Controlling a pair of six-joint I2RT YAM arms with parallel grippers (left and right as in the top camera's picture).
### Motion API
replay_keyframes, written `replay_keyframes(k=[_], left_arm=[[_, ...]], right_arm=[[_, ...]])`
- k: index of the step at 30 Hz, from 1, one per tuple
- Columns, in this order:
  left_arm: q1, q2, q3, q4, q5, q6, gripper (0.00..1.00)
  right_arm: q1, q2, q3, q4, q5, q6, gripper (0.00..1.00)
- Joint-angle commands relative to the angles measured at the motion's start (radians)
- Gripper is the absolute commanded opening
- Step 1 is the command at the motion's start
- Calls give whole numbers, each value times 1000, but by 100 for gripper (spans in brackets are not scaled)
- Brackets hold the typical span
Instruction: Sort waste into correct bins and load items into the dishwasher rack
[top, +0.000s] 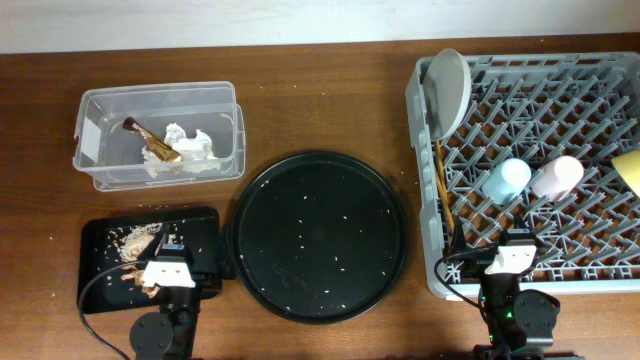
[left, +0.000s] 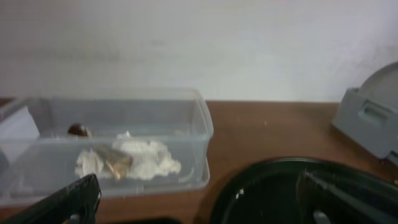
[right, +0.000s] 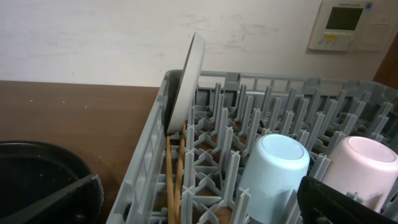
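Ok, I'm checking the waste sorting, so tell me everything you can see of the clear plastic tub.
The clear plastic tub is a rectangular, see-through container with rounded corners and a rolled rim, and no lid on it. It sits upright and flat on the brown wooden table at the far left, behind the shallow black tray and apart from it. Inside lie crumpled white tissue and a brown stick-like scrap that rests partly against the tissue. Nothing else touches the tub.
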Motion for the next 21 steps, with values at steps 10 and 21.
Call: replay_keyframes(k=[10, 21], left_arm=[[31, -10, -3, -78, 3, 38, 100], [31, -10, -3, -78, 3, 38, 100]], right_arm=[[-6, -8, -8, -1, 8, 1, 98], [-6, -8, -8, -1, 8, 1, 98]])
